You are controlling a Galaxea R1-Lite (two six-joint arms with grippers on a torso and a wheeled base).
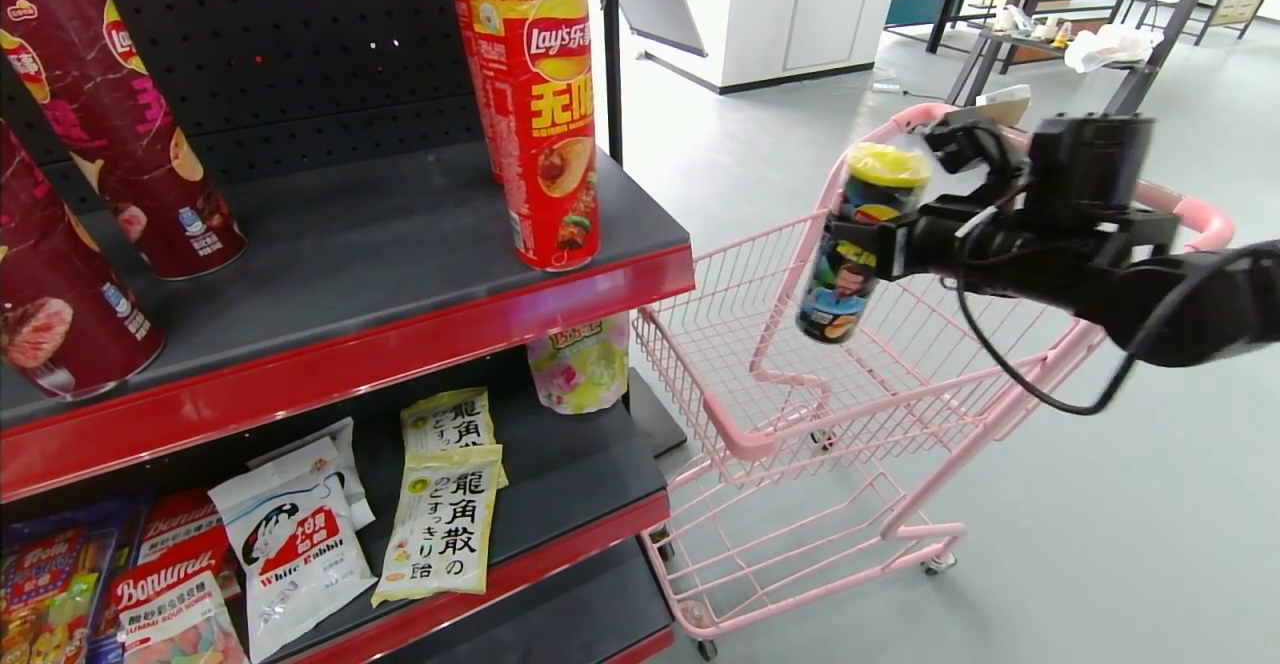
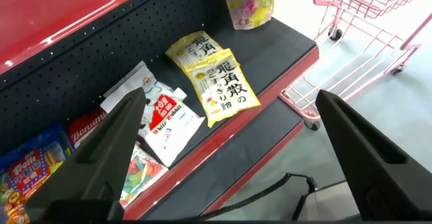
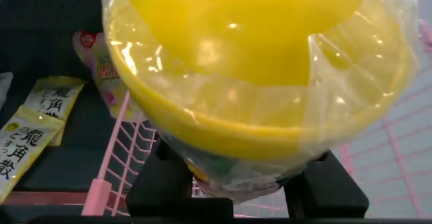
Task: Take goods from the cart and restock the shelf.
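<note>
My right gripper (image 1: pixel 872 244) is shut on a chip can (image 1: pixel 858 244) with a yellow lid and a dark printed label, held tilted above the pink cart (image 1: pixel 800 384), just right of the shelf's red edge. In the right wrist view the can's yellow lid (image 3: pixel 263 55) sits close in front, with black fingers (image 3: pixel 158 187) clamped on either side below it. The top shelf (image 1: pixel 350 244) carries two red chip cans (image 1: pixel 540 104) and two maroon cans (image 1: pixel 120 114). My left gripper (image 2: pixel 226 133) is open, hanging over the lower shelf's snack bags (image 2: pixel 216 82).
The lower shelf (image 1: pixel 560 484) holds yellow candy bags (image 1: pixel 445 524), a white bag (image 1: pixel 295 544) and coloured packets at the left. A green-pink bag (image 1: pixel 580 364) stands at its back right. Bare floor lies right of the cart; tables stand far behind.
</note>
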